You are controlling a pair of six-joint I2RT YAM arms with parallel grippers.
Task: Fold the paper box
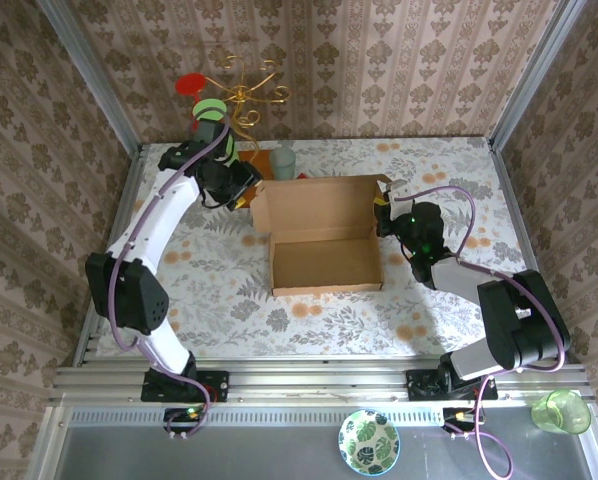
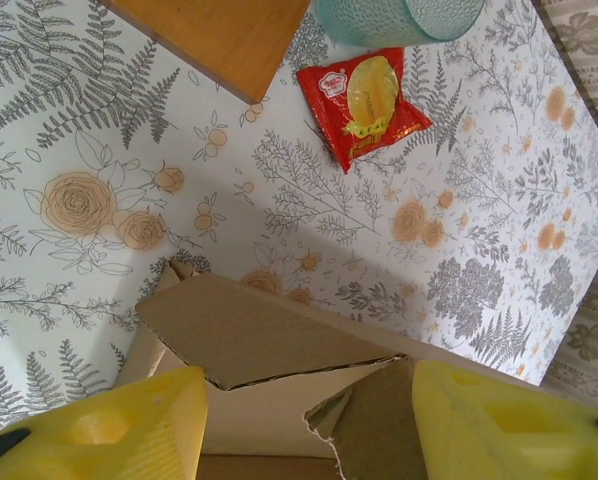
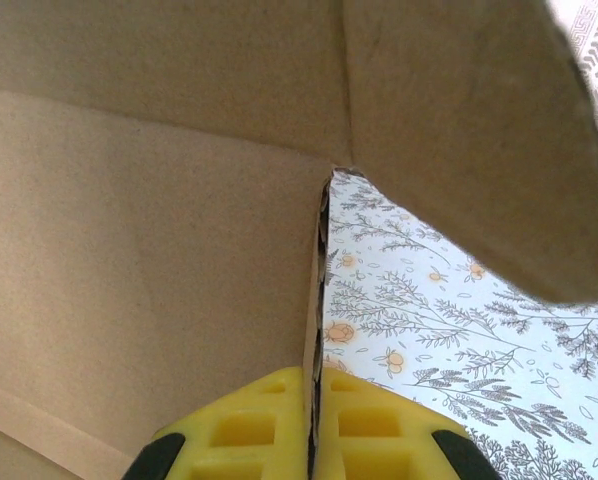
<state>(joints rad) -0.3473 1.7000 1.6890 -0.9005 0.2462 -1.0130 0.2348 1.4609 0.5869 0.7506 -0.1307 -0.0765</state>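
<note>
Paper box (image 1: 324, 262): brown corrugated card, shallow rect., rt pincer (image 3: 314, 425) pinching wall.

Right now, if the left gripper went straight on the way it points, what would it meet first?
The paper box: its corner flaps sit just ahead of the open left gripper, between its fingers. The flowered tablecloth lies beyond, though depth is hard to judge.
</note>
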